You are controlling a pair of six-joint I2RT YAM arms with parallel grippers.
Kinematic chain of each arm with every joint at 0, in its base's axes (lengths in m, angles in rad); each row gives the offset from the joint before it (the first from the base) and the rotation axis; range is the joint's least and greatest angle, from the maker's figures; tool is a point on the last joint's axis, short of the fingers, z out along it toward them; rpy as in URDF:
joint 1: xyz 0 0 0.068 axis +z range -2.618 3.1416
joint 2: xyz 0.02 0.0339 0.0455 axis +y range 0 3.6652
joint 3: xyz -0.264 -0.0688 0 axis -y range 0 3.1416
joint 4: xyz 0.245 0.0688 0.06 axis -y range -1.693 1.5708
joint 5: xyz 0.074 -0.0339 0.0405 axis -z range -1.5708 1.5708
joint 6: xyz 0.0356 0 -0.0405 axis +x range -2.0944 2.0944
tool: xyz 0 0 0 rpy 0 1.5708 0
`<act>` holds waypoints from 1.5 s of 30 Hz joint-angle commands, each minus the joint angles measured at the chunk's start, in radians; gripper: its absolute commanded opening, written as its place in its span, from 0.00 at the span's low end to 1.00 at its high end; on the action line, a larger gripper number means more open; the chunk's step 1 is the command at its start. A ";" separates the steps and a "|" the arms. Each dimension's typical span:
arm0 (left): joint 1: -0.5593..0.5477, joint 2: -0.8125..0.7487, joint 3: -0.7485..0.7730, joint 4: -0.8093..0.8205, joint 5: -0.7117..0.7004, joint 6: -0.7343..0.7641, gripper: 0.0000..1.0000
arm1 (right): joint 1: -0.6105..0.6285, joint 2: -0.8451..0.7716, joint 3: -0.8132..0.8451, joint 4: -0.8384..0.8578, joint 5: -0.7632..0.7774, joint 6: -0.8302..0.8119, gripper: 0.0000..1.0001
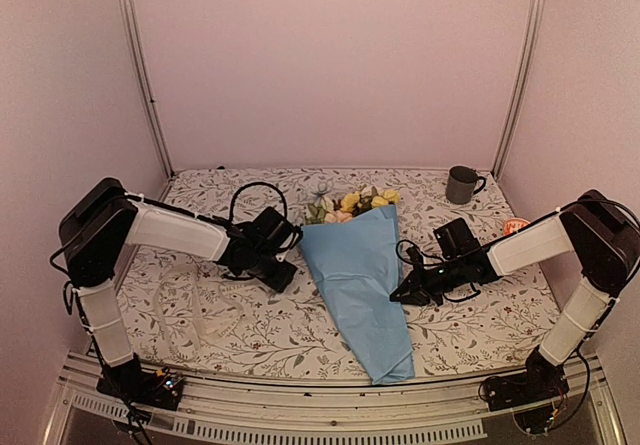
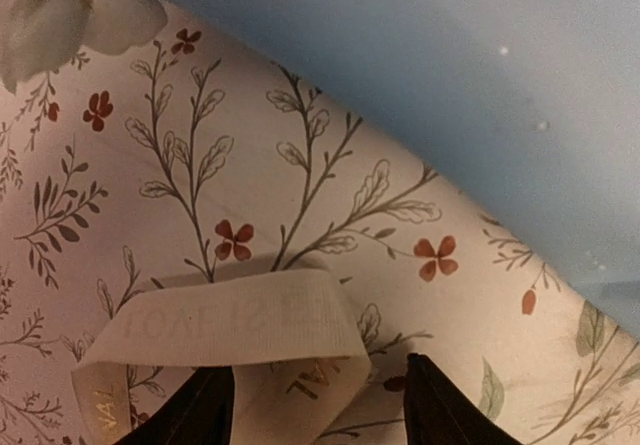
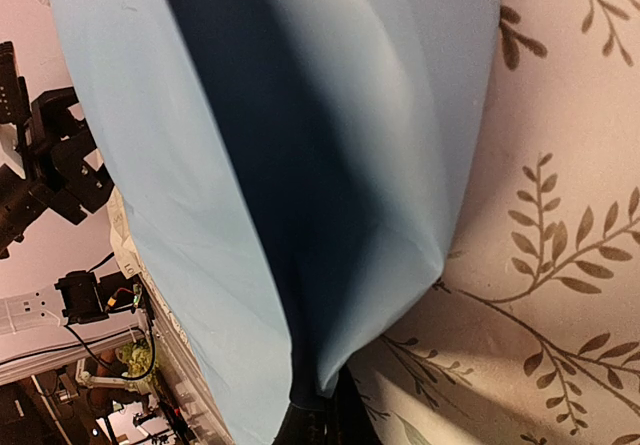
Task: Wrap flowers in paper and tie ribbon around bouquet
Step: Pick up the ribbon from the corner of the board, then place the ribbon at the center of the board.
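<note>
Pale walls lit pinkish close in a tabletop [image 1: 480,315] covered by a white cloth printed with leafy sprigs and small red blossoms. A bouquet [image 1: 355,285] lies in the middle. It is a light blue paper [image 1: 350,265] cone whose narrow tip reaches the near edge, while its wide mouth points toward the far edge. Yellow, pink and white flowers [image 1: 352,205] poke out there, and their stems are hidden inside the wrap.

The left gripper [image 1: 282,273] sits low just beside the cone's left side. Its wrist view shows the two dark fingers [image 2: 200,410] spread apart and cut off by the bottom of the frame. A cream ribbon [image 2: 230,325] lies looped on the cloth between them, with faint lettering too dim to read. The fingers do not appear to be clamped on it, and the ribbon's ends run out of view. A blurred white bloom fills that view's top left corner.

The right gripper [image 1: 402,293] meets the cone's right edge. Its wrist view shows the tips pressed together, pinching a fold of the paper, which is gathered to a point there. A dark band runs down the fold, and it could be either shadow or a darker face of the sheet.

A grey mug [image 1: 462,184] stands in the far right corner. A small orange-and-white thing [image 1: 515,226] near the right edge is half hidden behind the right arm.
</note>
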 commanded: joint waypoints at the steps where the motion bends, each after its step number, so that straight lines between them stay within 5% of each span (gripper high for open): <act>1: 0.004 0.063 0.034 0.022 -0.050 0.012 0.58 | 0.005 -0.013 0.015 -0.009 -0.002 -0.015 0.00; 5: 0.003 0.086 0.055 0.047 -0.071 0.031 0.53 | 0.005 -0.006 0.014 -0.009 -0.006 -0.016 0.00; 7: 0.003 0.104 0.068 0.046 -0.079 0.038 0.34 | 0.005 -0.002 0.014 -0.009 -0.009 -0.017 0.00; 9: 0.003 0.121 0.081 0.035 -0.075 0.035 0.05 | 0.005 -0.003 0.014 -0.007 -0.010 -0.015 0.00; 10: 0.003 0.112 0.087 0.029 -0.069 0.032 0.00 | 0.005 -0.003 0.015 -0.007 -0.009 -0.014 0.00; 21: -0.051 -0.573 0.249 -0.042 -0.050 0.124 0.00 | 0.005 -0.010 0.028 -0.036 0.003 -0.017 0.00; 27: -0.057 -0.892 0.171 0.060 0.108 0.124 0.00 | 0.005 -0.005 0.030 -0.029 0.005 -0.010 0.00; 32: -0.075 -0.960 0.006 0.025 0.387 0.044 0.00 | 0.006 -0.011 0.043 -0.038 -0.001 -0.004 0.00; 41: -0.279 -0.887 -0.275 -0.010 0.823 0.076 0.00 | 0.008 0.001 0.102 -0.085 -0.023 -0.013 0.00; 45: -0.311 -0.763 -0.332 -0.011 0.850 0.084 0.00 | 0.008 0.003 0.129 -0.099 -0.071 0.011 0.00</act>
